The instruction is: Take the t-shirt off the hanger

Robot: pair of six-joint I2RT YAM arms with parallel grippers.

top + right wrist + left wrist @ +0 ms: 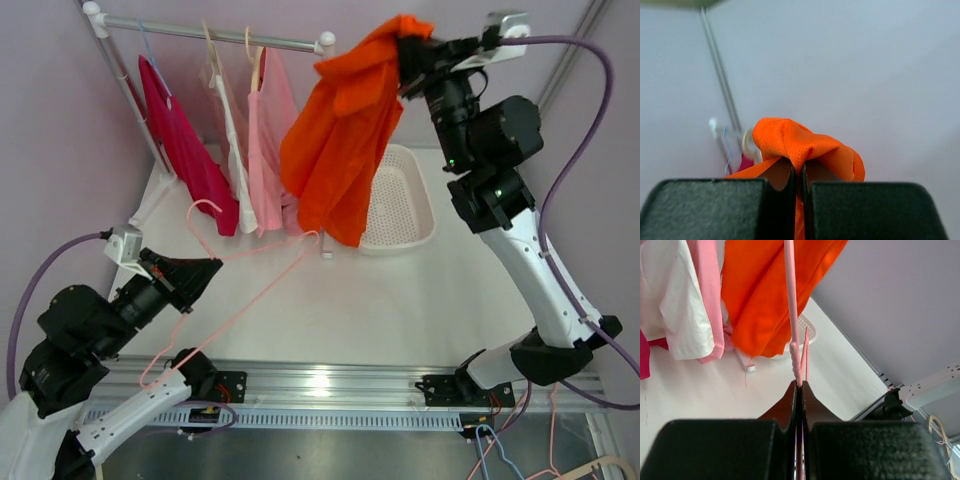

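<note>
The orange t-shirt [340,140] hangs in the air from my right gripper [408,45], which is shut on a bunched fold of it [800,142] high at the back, right of the rail end. The pink wire hanger [245,265] is bare and lies slanted over the table. My left gripper [200,275] is shut on the hanger near its hook [799,375]. One hanger arm [790,295] runs up past the shirt [765,295] in the left wrist view. The shirt's lower hem hangs near the hanger's far corner.
A clothes rail [215,32] at the back holds a magenta garment [185,140], a white one [235,150] and a pink one [270,140]. A white perforated basket [400,205] sits on the table behind the orange shirt. A metal rail [330,385] runs along the near edge.
</note>
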